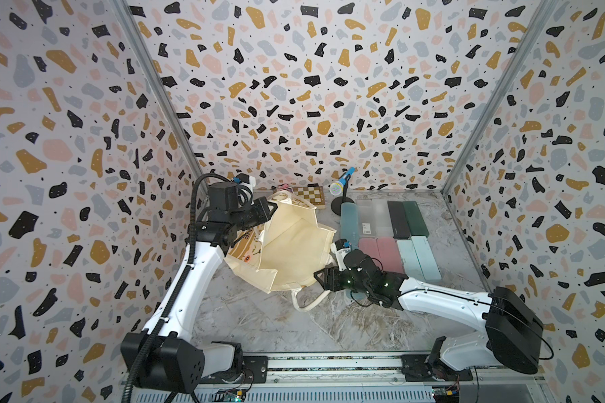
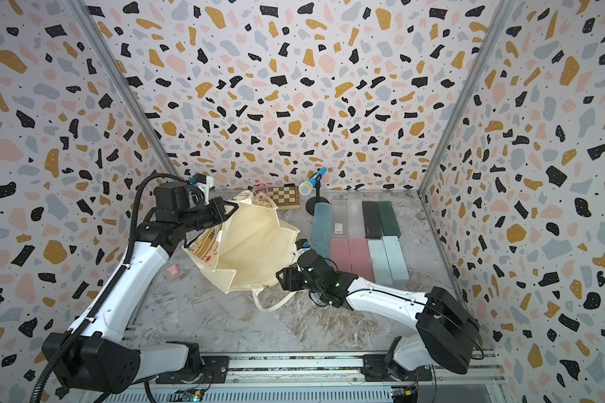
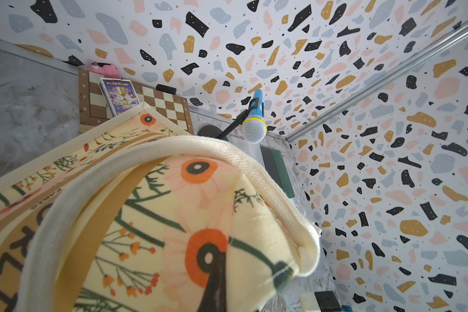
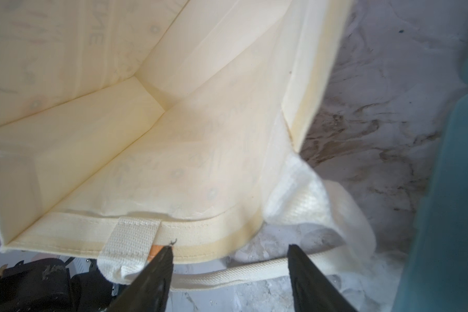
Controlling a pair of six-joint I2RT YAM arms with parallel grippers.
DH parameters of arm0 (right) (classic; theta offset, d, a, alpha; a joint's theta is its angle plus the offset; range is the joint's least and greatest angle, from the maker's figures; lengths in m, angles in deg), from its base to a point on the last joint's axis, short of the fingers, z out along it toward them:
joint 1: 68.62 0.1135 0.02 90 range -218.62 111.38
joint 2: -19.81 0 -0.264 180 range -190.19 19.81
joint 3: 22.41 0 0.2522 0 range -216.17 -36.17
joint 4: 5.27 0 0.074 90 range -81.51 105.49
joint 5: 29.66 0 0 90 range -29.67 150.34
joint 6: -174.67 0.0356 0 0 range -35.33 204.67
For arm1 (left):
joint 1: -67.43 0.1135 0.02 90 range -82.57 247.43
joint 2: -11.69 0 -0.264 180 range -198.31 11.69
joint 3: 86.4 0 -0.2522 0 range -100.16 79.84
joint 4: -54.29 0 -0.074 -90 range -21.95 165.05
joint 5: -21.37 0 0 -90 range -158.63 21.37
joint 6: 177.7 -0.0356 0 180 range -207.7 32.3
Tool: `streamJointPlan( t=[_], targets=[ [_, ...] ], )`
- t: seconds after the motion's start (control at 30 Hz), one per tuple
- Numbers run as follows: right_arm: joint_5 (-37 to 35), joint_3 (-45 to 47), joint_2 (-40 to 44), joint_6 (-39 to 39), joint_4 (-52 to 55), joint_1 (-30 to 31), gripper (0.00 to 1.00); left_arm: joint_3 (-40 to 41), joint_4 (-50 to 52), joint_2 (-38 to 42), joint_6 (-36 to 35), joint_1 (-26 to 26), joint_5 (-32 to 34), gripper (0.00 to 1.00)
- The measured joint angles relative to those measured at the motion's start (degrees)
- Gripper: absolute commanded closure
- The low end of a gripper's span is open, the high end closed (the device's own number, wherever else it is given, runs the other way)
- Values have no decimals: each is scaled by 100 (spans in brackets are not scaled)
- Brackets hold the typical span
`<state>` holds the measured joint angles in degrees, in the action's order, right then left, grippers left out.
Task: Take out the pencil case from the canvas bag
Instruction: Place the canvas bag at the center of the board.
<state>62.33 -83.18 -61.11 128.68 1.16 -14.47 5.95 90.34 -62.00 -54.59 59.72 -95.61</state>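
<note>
Plainly, the left gripper (image 1: 272, 208), at centre left of a top view, is clamped on the upper rim of the canvas bag (image 1: 294, 244). It holds that edge raised, so the mouth gapes toward the lower right of the frame. There is one bag with two rope handles. One handle (image 3: 173, 151) drapes across the left wrist view, and the other handle (image 1: 308, 304) lies slack on the marble table (image 1: 259, 321) below the mouth.

Just right of the mouth sits the right gripper (image 1: 320, 280), jaws spread and holding nothing, one fingertip (image 4: 162, 259) at the near rim beside the handle tab. This arm is much the nearer to the opening, and the bag's interior lies up and left of it.

In the right wrist view the cream lining looks bare down to the bottom seam. No pencil case shows inside, so its long axis cannot be told; a fold may hide it.

Right of the bag I count ten cases in two rows, with their long axes running up the frame:
- Upper row: blue case (image 1: 349, 219), two frosted cases (image 1: 368, 214), black case (image 1: 398, 220), green case (image 1: 415, 218).
- Lower row: blue case, two pink cases (image 1: 388, 254), two mint cases (image 1: 426, 258).
</note>
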Motion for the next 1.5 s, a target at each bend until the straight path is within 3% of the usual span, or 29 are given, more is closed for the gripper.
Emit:
streamJointPlan(
  t=[0.4, 0.6, 0.77, 1.3, 1.5],
  targets=[
    [302, -15, -245, 402, -358, -433, 41, 2, -166, 146, 684, -496, 968, 100],
    [426, -15, -249, 516, -385, -439, 53, 0, -179, 146, 793, -566, 1261, 100],
    [472, -15, -249, 546, -387, -439, 58, 0, -184, 146, 841, -599, 1353, 100],
    [463, -96, -337, 610, -343, -748, 100, 0, -181, 164, 870, -625, 1451, 100],
    [431, -411, 125, 413, 55, -968, 100, -380, 144, 179, 570, -625, 1558, 100]
  ],
)
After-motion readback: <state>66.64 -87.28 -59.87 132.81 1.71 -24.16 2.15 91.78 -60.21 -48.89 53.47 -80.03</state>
